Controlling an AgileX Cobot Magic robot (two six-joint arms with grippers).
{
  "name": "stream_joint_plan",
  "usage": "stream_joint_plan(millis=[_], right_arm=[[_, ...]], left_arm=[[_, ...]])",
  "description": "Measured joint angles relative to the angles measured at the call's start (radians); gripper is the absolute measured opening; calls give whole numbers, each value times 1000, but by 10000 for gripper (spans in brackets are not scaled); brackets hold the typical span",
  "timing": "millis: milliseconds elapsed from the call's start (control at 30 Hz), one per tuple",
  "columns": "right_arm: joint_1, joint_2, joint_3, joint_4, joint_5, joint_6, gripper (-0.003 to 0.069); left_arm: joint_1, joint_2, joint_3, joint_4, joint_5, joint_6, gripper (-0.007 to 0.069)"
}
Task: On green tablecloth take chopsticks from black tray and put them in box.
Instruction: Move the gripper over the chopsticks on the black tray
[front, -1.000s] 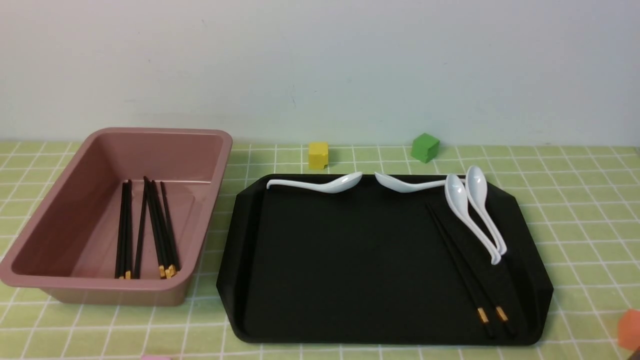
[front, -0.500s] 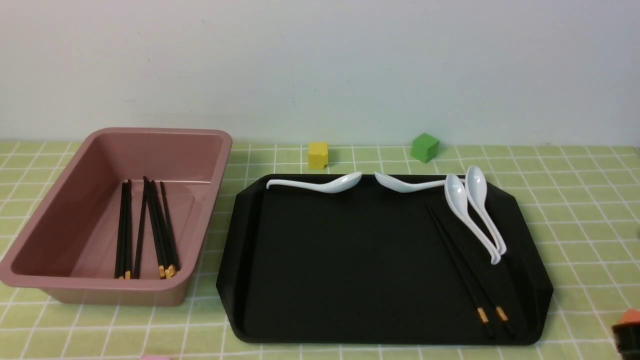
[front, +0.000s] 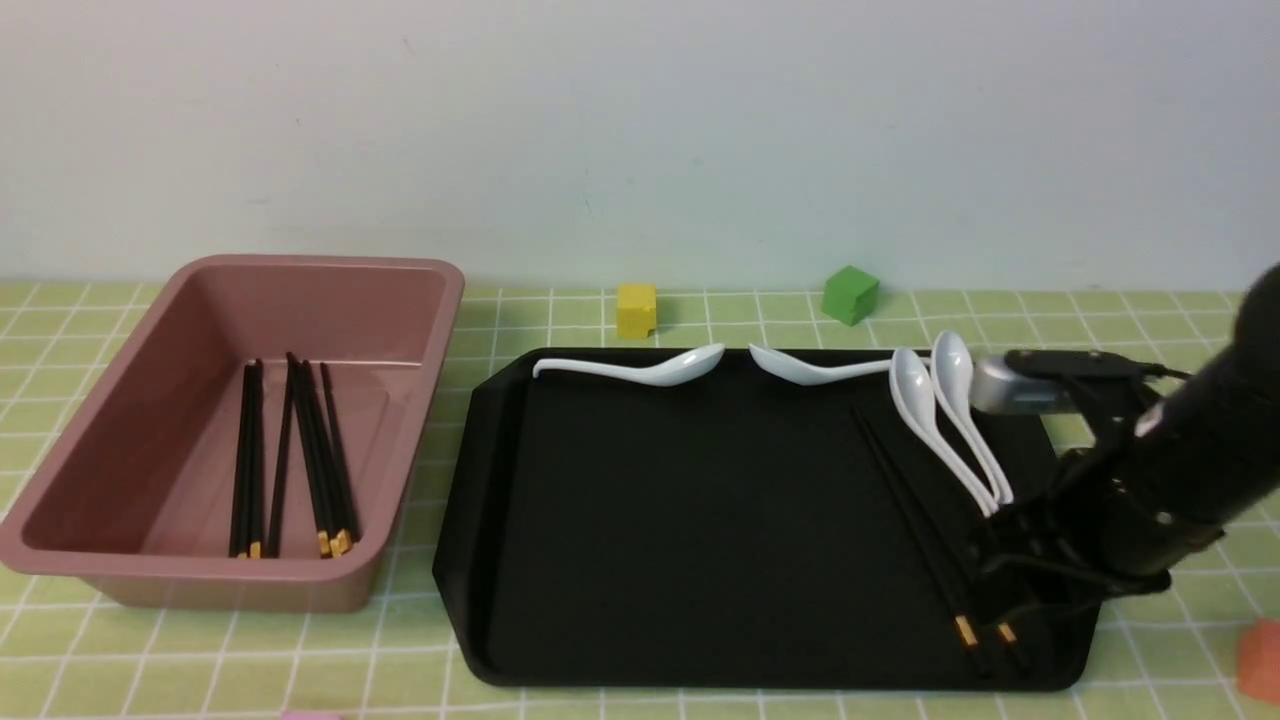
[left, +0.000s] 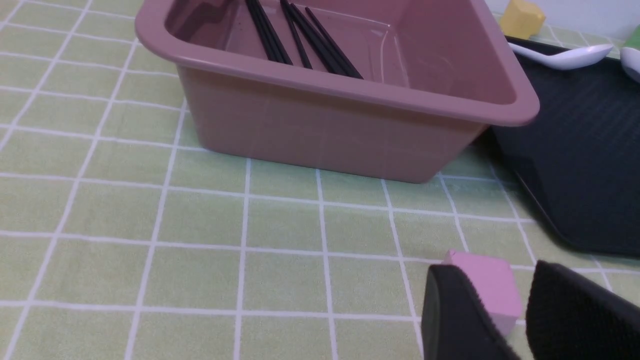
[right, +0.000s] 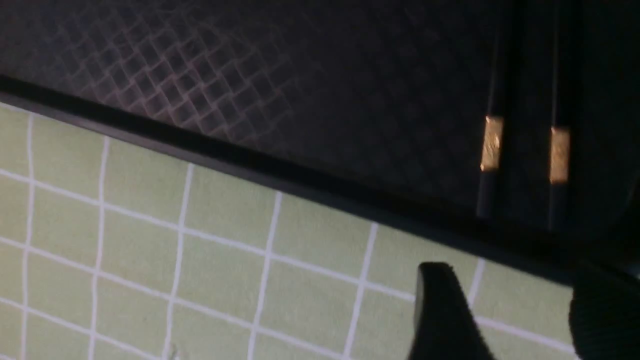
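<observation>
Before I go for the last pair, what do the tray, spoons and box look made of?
Tray: likely plastic, matte black, with a fine diamond texture on its floor. Spoons: glossy white, ceramic or melamine; bright highlights, can't tell which. Box: smooth pink plastic by its moulded rounded rim and soft sheen.

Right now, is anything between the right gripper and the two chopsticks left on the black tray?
Nothing visible is. The right gripper hangs open at the chopsticks' gold-banded ends, near the black tray's front edge. Two white spoons lie beside the sticks farther back, clear of the grasp spot.
</observation>
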Motion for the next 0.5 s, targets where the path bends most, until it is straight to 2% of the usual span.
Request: stream_joint_plan(millis=[133, 200, 500], right_arm=[[64, 133, -122, -122, -11, 132, 485], [77, 173, -157, -169, -13, 162, 502], [87, 319, -200, -273, -10, 231, 508]], left_arm=[[0, 0, 0, 0, 0, 0, 238], [0, 0, 0, 0, 0, 0, 238], [0, 0, 0, 0, 0, 0, 238]])
